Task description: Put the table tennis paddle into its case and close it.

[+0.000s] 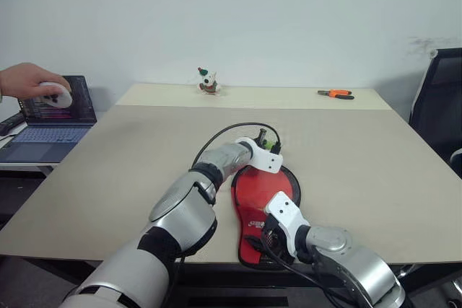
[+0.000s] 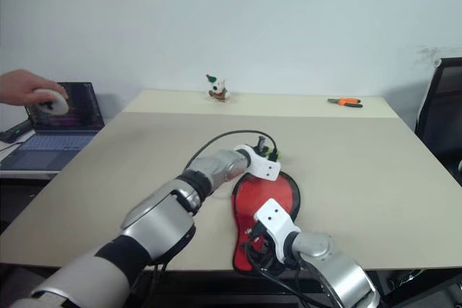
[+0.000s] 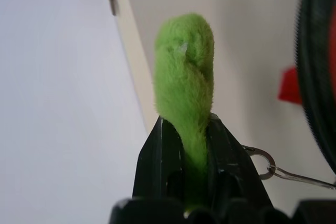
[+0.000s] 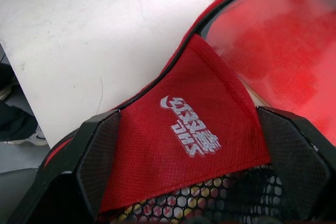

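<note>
- Right gripper (image 4: 184,182) at the near table edge, jaws spread wide to either side of the case's red handle end with its white logo, above a mesh panel; contact with the fabric impossible to judge.
- Case (image 1: 254,203) lying flat on the table (image 1: 375,178) near the front edge, just right of centre, narrow end nearest, round end farther; red side up, black rim around it.
- Table tennis paddle (image 4: 283,35) inside the case, its red rubber face seen through the clear window in the right wrist view.
- Left gripper (image 1: 271,143) at the far end of the case, clamped tight on the fluffy green zipper tag (image 3: 185,77); tag standing out between the black fingers (image 3: 157,161), a small metal ring and pull link trailing beside them toward the case's black zipper edge.
- Black cable (image 1: 231,131) looping over the left forearm.
- Laptop (image 1: 54,117) open on a lower surface off the table's left side, a person's hand (image 1: 29,81) above it holding a white object.
- Small figurine (image 1: 208,81) at the far edge, centre.
- Orange-handled pliers (image 1: 336,94) at the far right edge.
- Black chair (image 1: 440,106) beyond the right side.
</note>
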{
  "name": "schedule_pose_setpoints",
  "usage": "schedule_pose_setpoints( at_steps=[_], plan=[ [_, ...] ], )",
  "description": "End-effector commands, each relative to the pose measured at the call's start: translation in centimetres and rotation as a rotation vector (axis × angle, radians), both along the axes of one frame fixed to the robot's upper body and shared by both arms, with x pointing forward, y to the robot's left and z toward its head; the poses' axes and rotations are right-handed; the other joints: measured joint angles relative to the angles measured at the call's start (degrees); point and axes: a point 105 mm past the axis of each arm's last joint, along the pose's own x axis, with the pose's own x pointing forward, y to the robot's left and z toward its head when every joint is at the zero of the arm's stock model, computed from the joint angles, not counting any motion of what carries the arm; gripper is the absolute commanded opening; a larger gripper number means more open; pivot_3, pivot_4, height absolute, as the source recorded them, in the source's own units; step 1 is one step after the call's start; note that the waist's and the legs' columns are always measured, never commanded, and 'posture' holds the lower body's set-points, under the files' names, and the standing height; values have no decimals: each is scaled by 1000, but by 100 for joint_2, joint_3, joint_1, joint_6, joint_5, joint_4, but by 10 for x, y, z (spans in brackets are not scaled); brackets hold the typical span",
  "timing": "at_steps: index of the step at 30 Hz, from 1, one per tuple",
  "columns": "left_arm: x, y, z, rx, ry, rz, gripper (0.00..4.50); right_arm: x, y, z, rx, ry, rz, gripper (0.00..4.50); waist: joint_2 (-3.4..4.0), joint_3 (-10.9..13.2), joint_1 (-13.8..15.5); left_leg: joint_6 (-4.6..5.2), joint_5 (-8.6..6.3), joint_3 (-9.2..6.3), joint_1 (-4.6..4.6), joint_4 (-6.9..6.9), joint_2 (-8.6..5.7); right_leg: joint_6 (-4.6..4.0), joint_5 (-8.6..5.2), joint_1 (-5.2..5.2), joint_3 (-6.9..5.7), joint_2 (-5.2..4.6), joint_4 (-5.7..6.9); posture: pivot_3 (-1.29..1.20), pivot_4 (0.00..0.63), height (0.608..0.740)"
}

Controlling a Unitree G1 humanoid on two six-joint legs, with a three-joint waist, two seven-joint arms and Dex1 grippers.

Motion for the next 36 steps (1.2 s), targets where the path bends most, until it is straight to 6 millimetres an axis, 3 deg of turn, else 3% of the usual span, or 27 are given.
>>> schedule_pose_setpoints(
  at_steps=[1, 7, 16, 25, 28, 35, 36],
  plan=[
    [-7, -35, 40, -34, -134, -107, 72, -42, 8, -61, -66, 332, 71, 4500, 0, 0, 0, 0, 0, 0, 1, 0, 0, 0, 0, 0, 0, 0, 1, 0, 150, 740],
    [-24, -64, 19, 4, -108, -209, 72, -44, 12, -61, -57, 332, 72, 4500, 0, 0, 3, 0, 0, -2, 0, 1, -1, -1, 0, 1, -2, 0, 1, 0, 150, 740],
    [-46, -98, 6, -6, -77, -326, 72, -41, 11, -62, -55, 330, 58, 4500, 0, 0, 1, 0, 0, 0, 26, 0, 0, 0, -1, 25, 0, 0, 0, 0, 150, 740],
    [-56, -106, -9, 25, -31, -367, 72, -36, 15, -61, -50, 319, 58, 4500, 1, -1, -11, 0, 0, 6, 37, -1, 0, 0, -2, 31, 7, 2, 4, 0, 150, 740],
    [-53, -100, -19, 7, 70, -312, 72, -34, 16, -60, -48, 316, 59, 4500, 2, -4, -17, 0, 0, 10, 45, -3, 0, 0, -2, 35, 11, 4, 5, 0, 150, 740],
    [-50, -92, -18, -69, 149, -277, 2458, -28, 16, -58, -43, 307, 59, 4500, 3, -12, -32, -1, -1, 24, 87, -13, 3, -2, -4, 66, 21, 8, 4, 0, 150, 740],
    [-48, -90, -16, -105, 175, -263, 2458, -26, 16, -57, -41, 304, 57, 4500, 4, -14, -34, -1, -1, 25, 89, -13, 4, -2, -4, 68, 22, 8, 4, 0, 150, 740]
  ],
)
